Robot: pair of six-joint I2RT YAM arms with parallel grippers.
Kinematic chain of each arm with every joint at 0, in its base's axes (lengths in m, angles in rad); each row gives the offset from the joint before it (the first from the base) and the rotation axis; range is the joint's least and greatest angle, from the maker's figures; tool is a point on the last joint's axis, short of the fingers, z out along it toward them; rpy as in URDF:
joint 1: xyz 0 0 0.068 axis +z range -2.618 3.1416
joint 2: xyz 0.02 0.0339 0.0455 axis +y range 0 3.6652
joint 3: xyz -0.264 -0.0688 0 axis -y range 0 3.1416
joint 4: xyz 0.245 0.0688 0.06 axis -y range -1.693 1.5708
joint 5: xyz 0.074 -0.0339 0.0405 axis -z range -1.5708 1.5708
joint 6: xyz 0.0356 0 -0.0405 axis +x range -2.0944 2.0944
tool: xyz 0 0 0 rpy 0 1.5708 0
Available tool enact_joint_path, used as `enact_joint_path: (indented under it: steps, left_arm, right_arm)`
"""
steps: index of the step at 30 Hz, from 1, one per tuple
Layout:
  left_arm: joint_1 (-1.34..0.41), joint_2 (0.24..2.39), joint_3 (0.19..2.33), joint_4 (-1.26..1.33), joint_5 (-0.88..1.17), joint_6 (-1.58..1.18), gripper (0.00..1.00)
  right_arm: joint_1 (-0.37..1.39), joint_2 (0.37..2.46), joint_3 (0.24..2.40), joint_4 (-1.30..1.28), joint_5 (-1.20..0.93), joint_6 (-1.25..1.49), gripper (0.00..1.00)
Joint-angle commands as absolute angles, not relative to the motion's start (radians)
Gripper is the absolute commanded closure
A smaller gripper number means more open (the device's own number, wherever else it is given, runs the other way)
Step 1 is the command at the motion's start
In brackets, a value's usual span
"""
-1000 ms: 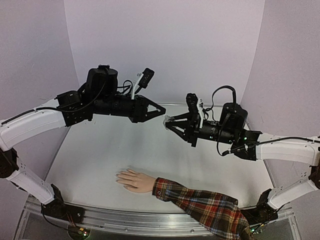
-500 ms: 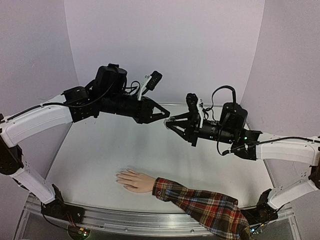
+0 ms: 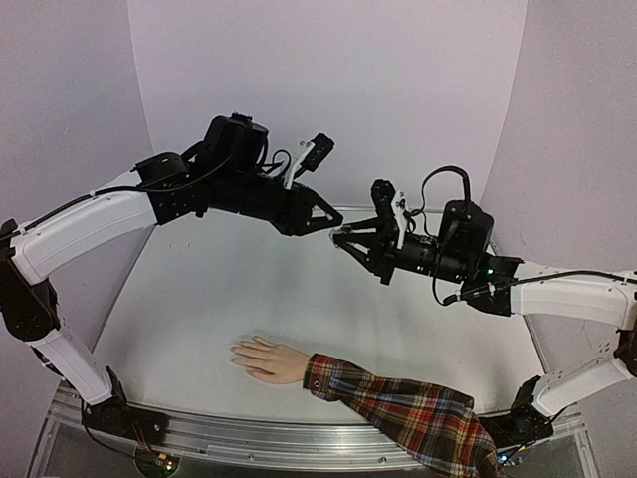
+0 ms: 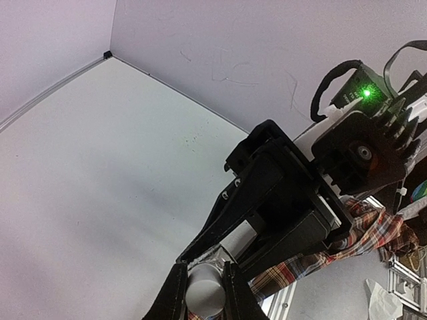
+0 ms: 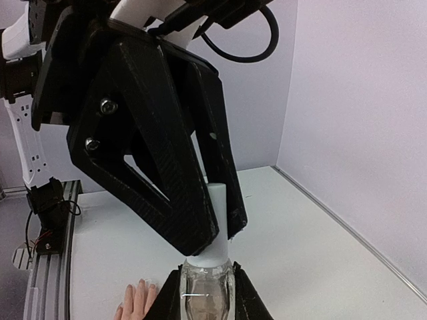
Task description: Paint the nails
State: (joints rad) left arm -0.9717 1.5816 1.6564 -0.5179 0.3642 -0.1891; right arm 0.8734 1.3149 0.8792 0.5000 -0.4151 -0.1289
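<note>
Uncapping in mid-air: right fingers (image 3: 350, 239) grip small clear glass bottle (image 5: 200, 297), left fingers (image 3: 320, 221) clamp its white cap (image 5: 217, 220). Pale hand's nails (image 3: 237, 351) rest on white surface (image 3: 199, 299), well below. Next probably twist and pull cap free.

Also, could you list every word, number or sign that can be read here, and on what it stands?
None can be read. The small glass bottle, its white cap and the plaid sleeve show no lettering; the only mark is a green light on the right arm.
</note>
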Motion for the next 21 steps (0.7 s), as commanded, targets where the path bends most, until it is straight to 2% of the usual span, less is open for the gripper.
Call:
enact_joint_path:
  steps: [1,3,9,17,20,21]
  left_arm:
    - [-0.986,1.626,1.707,-0.607,0.337,-0.16,0.95]
    - [-0.987,1.616,1.704,-0.59,0.314,-0.167,0.87]
    - [-0.986,1.535,1.658,-0.457,0.235,-0.24,0.5]
    - [-0.987,1.356,1.502,-0.287,0.128,-0.412,0.31]
    - [-0.986,1.367,1.517,-0.279,0.115,-0.514,0.21]
    - [-0.986,1.382,1.533,-0.276,0.108,-0.55,0.2]
  right_arm:
    - [0.883,1.312,0.952,0.632,-0.407,-0.136,1.0]
    - [0.884,1.31,0.936,0.638,-0.393,-0.132,1.0]
    - [0.883,1.299,0.884,0.662,-0.34,-0.117,1.0]
    - [0.883,1.288,0.832,0.688,-0.281,-0.107,1.0]
    - [0.883,1.3,0.828,0.719,-0.283,-0.092,1.0]
    - [0.883,1.306,0.83,0.728,-0.282,-0.088,1.0]
